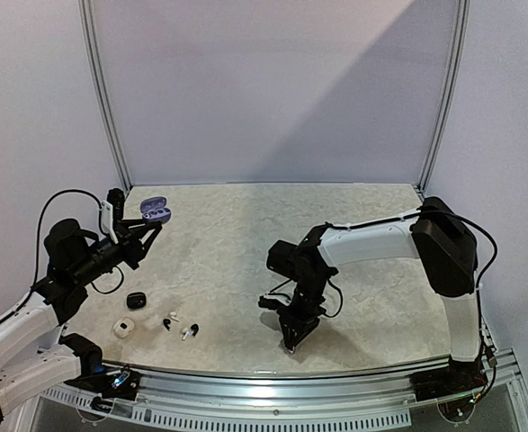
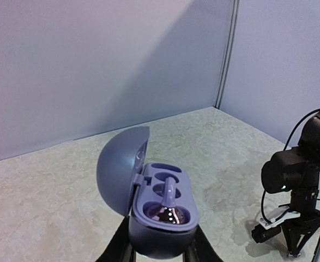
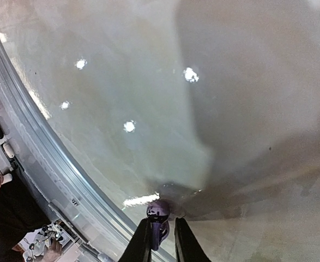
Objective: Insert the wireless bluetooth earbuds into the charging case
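My left gripper (image 2: 160,250) (image 1: 147,230) is shut on the lavender charging case (image 2: 162,210) (image 1: 155,211) and holds it above the table's left side, with the lid open. One lavender earbud (image 2: 169,203) sits in its near socket, stem up; the far socket is bare. My right gripper (image 3: 163,241) (image 1: 290,345) points down at the table near the front rail. A second lavender earbud (image 3: 158,214) lies between its fingers. It rests against the left finger (image 3: 142,244), with a thin gap to the right one, so the jaws are narrowly open.
On the table at front left lie a shut black case (image 1: 136,300), a white case (image 1: 123,328), and loose black earbuds (image 1: 166,324) and white earbuds (image 1: 186,335). The metal front rail (image 3: 45,164) runs just beside my right gripper. The right arm (image 2: 296,174) shows in the left wrist view.
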Robot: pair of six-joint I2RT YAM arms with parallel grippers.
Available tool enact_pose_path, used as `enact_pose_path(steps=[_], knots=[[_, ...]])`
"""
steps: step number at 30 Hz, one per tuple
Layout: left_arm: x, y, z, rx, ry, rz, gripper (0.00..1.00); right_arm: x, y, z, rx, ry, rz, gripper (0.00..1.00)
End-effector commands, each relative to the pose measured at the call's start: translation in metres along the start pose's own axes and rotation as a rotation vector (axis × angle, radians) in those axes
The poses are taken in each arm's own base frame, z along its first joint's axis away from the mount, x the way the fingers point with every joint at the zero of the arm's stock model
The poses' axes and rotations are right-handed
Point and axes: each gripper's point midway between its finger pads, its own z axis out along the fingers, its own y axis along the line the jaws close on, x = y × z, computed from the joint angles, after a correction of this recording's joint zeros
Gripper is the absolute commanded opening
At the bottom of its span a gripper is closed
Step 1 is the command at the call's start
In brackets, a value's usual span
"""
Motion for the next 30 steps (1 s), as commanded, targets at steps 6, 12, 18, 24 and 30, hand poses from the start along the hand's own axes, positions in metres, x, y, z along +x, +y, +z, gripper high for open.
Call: enact_pose_path(steps=[6,12,18,24,30], knots=[[0.004,-0.003,-0.001,0.012,0.003,-0.005,0.00,0.001,0.006,-0.008,0.008,-0.022,-0.008,0.06],[0.002,-0.014,-0.002,0.076,-0.006,0.008,0.00,-0.003,0.009,-0.031,0.076,-0.054,-0.050,0.00],[-0.004,-0.055,-0.009,0.306,-0.029,0.090,0.00,-0.018,0.031,-0.095,0.185,-0.214,-0.196,0.00],[-0.004,-0.092,-0.025,0.536,-0.011,0.156,0.00,-0.037,0.105,-0.191,0.355,-0.497,-0.549,0.00],[-0.001,-0.122,-0.046,0.742,0.017,0.269,0.00,-0.044,0.179,-0.244,0.494,-0.724,-0.889,0.00]])
